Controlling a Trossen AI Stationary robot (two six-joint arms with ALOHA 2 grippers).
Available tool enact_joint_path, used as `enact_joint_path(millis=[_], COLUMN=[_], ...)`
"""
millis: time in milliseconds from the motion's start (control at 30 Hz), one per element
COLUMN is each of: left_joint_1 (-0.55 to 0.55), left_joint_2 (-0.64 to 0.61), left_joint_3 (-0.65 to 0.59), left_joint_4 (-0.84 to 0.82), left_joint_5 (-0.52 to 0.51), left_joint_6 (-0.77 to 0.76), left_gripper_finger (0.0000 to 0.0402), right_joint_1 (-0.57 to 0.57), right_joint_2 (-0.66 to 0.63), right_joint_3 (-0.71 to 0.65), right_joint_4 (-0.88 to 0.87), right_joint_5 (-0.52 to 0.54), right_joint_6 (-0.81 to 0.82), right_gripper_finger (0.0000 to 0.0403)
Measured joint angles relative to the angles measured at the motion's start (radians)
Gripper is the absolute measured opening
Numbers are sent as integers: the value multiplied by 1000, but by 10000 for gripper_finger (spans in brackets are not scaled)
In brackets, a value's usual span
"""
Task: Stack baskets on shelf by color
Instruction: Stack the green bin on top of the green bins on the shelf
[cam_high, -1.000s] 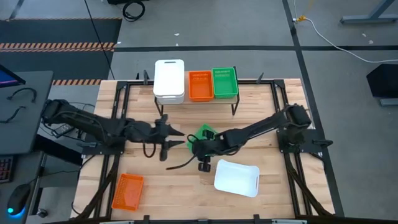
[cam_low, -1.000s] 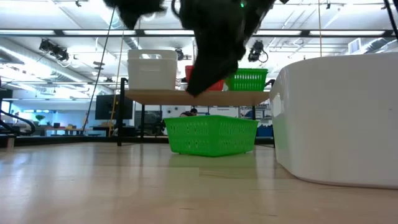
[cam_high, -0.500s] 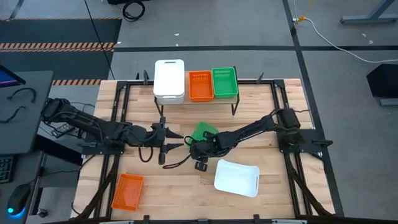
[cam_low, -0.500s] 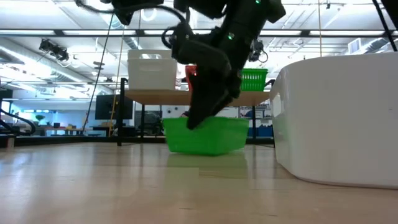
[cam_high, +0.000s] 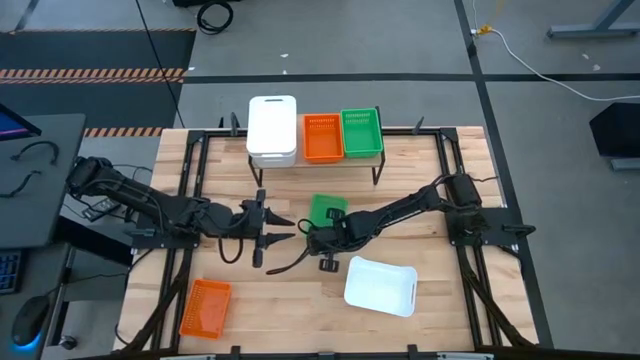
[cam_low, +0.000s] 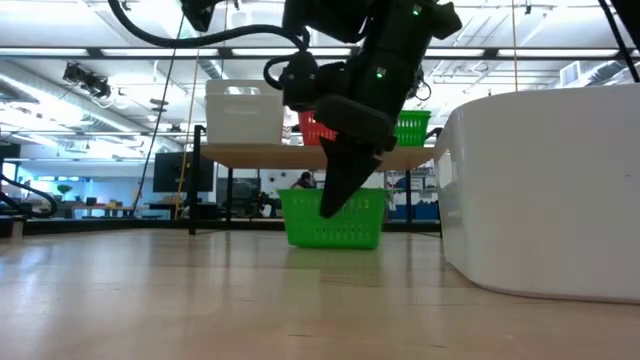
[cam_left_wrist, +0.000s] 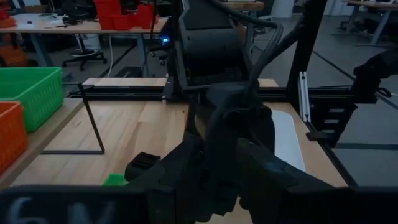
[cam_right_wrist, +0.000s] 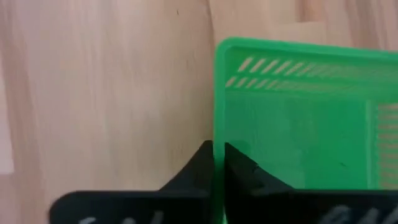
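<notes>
Overhead and table-level cameras, both with the shelf (cam_high: 315, 155) in view.

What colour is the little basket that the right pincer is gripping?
Green basket with slotted walls, its rim held in the right pincer; the right wrist view shows it best.

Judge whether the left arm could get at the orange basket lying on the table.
Probably yes: the orange basket lies alone on the left arm's side, nothing covering it, with the left claw hanging open nearby.
</notes>
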Motion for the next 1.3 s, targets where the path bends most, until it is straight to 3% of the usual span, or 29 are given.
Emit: enact_joint_path(millis=[300,600,867,1000,1300], left_joint_1=[0,0,0,0,0], left_joint_2=[0,0,0,0,0], left_joint_3=[0,0,0,0,0], left_joint_4=[-4,-5,-4,-4,-4], left_joint_5=[0,0,0,0,0], left_joint_6=[-7,-7,-8,-8,-8], left_gripper_finger=[125,125,125,126,126], right_joint_1=[5,39,43,-21,-257], right_joint_2=[-60,-303,-560,-657,-752], right_joint_3=[0,-1,-1,-1,-1], right_joint_4=[-9,-44,-136,-173,-182], right_joint_5=[-81,-72,181,216,76], right_joint_6=[-78,-134,-314,-400,-558], right_gripper_finger=[7,6,7,7,7])
